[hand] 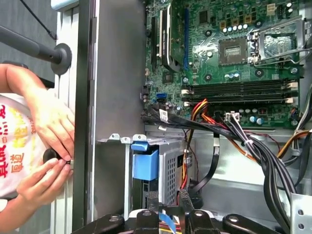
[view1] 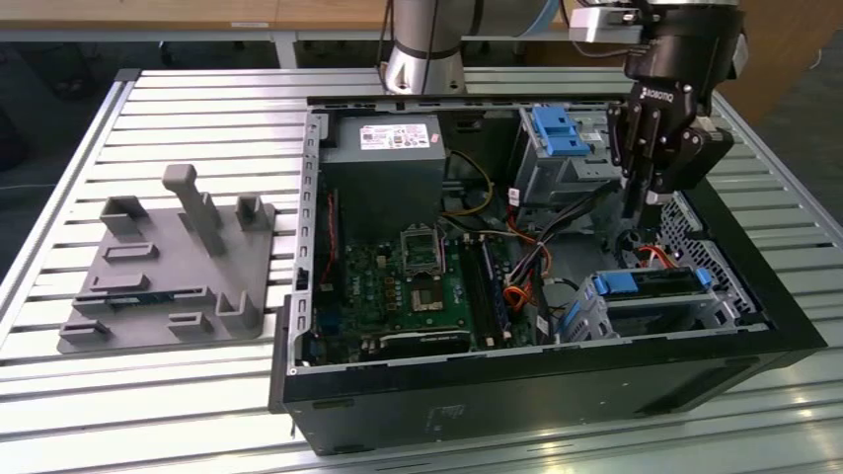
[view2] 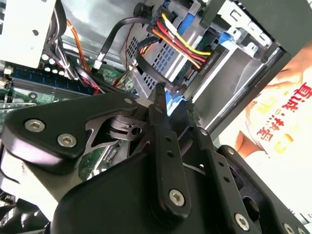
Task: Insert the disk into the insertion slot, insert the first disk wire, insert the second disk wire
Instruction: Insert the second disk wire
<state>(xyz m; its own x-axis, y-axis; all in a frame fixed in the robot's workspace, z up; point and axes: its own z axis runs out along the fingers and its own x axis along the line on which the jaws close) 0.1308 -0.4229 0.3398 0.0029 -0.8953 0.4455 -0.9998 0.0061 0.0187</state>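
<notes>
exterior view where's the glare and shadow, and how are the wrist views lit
Exterior view: sheen on the slatted table, shadow inside the computer case below the gripper; second wrist view: black gripper dark against a bright, washed-out white printed cloth; first wrist view: motherboard evenly lit.

Matte black tool [view2: 174, 97], slim linkage bars pinned by round silver screws, white lettering across its housing; the arm [view1: 424, 44] is a silver-grey tube.

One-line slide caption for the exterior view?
End effector hangs inside the open case, near the disk seated in the slot.
</notes>
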